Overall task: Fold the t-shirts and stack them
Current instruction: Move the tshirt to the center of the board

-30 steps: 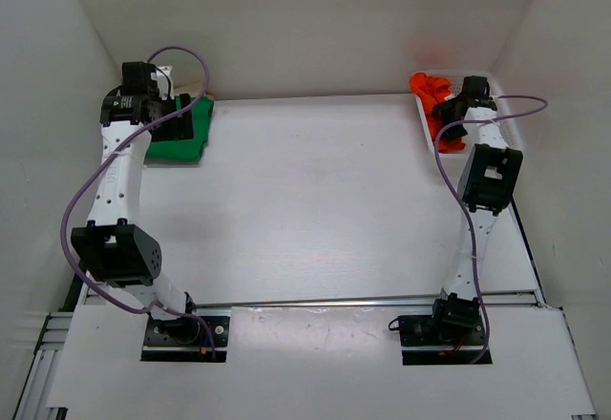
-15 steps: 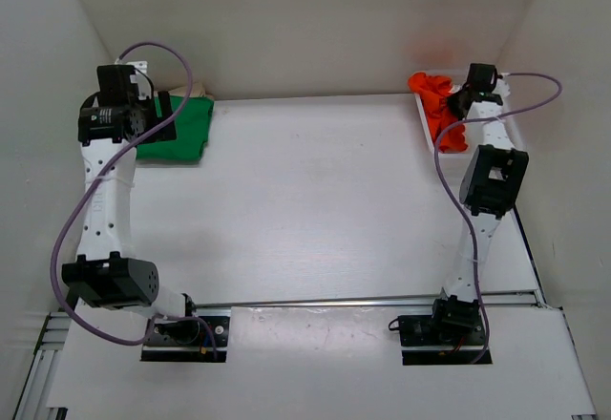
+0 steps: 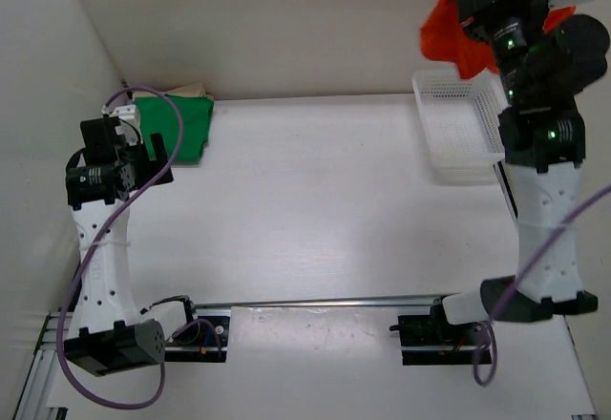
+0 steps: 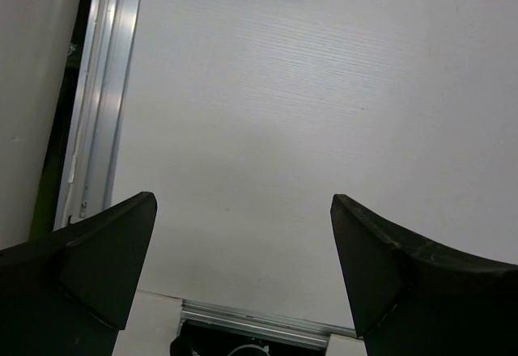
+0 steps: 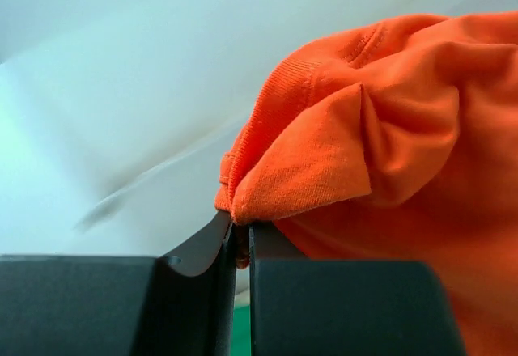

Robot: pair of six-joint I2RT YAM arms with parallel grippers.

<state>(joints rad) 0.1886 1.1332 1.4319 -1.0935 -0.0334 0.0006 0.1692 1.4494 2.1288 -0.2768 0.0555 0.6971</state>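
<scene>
Lifted off the basket, orange-red t-shirt hangs crumpled from right hand.

Right hand has closed on the orange-red t-shirt and raised it out of the white basket, well above the bench. Left hand has withdrawn from the green t-shirt toward the left wall, jaws spread wider

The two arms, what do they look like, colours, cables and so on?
The left arm and right arm have white shells with black joint housings. A purple cable loops along each. The left claw and right claw are black. Small green lights dot the right arm.
</scene>
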